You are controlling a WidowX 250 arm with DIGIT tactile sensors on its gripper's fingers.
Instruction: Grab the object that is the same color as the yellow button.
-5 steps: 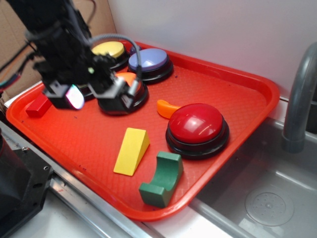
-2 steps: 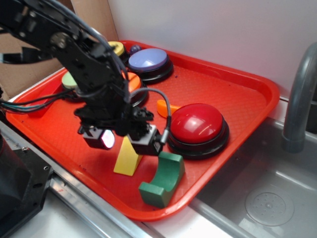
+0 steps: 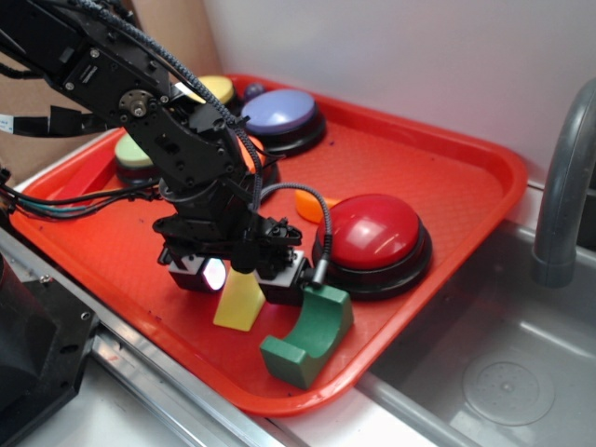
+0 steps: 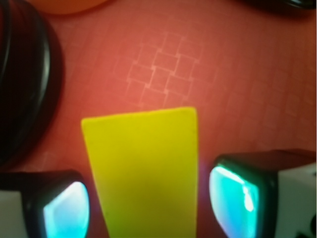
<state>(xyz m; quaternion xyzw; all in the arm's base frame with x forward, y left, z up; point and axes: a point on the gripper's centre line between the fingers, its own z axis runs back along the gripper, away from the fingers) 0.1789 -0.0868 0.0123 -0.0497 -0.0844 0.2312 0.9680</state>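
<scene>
Dropped gripper (image 3: 235, 276) lower since a moment ago, now straddling yellow wedge (image 4: 143, 173) just left of red button (image 3: 371, 235). Jaws spread, not pinching yet. I'd say ready to close.

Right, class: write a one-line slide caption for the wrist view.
Open pincer straddling the yellow wedge on the red tray, one fingertip on each side, not yet closed.

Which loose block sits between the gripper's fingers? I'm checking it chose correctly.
The yellow wedge, framed by both fingers in the wrist view; the green arch sits beside the gripper.
</scene>
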